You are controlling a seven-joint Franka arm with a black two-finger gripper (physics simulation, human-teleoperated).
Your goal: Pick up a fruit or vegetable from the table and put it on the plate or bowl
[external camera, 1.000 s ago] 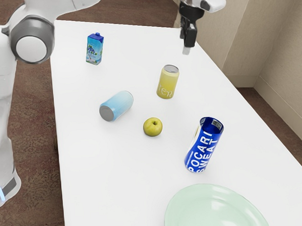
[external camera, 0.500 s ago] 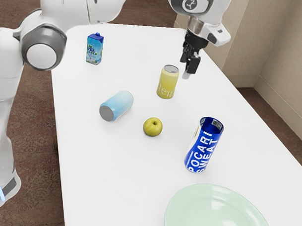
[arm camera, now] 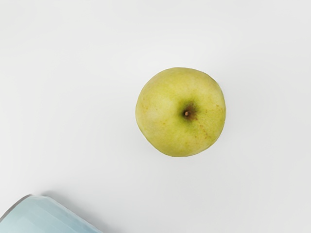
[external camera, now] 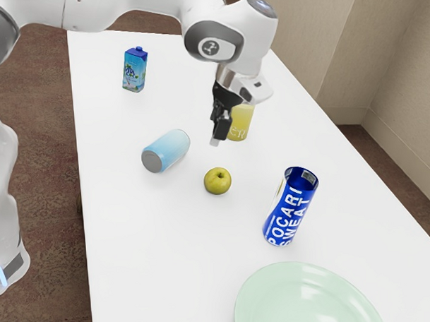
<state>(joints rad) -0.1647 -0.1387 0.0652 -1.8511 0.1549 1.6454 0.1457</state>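
Exterior: pincer point(external camera: 215, 136) hangs over the desk point(external camera: 133, 241), in front of the yellow can point(external camera: 242, 122); can't tell how far open it is. Green apple point(external camera: 218, 181) sits on the desk between the toppled light-blue can point(external camera: 165, 151) and the Pocari Sweat can point(external camera: 291, 206), well apart from the pale green plate point(external camera: 304, 299).
Wrist: apple point(arm camera: 181, 111) stem-up on the bare desk point(arm camera: 73, 73), light-blue can point(arm camera: 43, 218) near it.

Smooth matt white table point(external camera: 133, 234), speckled yellow-green apple point(arm camera: 181, 111) skin, glossy metal blue can point(external camera: 290, 205)
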